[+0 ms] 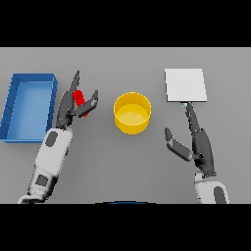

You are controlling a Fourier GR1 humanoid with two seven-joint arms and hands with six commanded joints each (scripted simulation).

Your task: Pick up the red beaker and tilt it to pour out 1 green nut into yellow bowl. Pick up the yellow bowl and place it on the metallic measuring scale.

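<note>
Left hand (73,105): fingers and thumb open round the red beaker (79,100), which sits between them; not yet gripping it, and the hand hides most of the beaker.
Yellow bowl (132,113): on the desk (122,162), well to the inner side of the left hand, between both hands; no green nut visible inside.
Metallic measuring scale (185,85): just beyond the right hand's fingertips.
Right hand (193,142): idle, fingers spread, empty.
Blue tray (27,105): on the outer side of the left hand.
Step in hand: grasping the beaker. Next: lift, carry over the bowl, tilt gently to release one nut.
</note>
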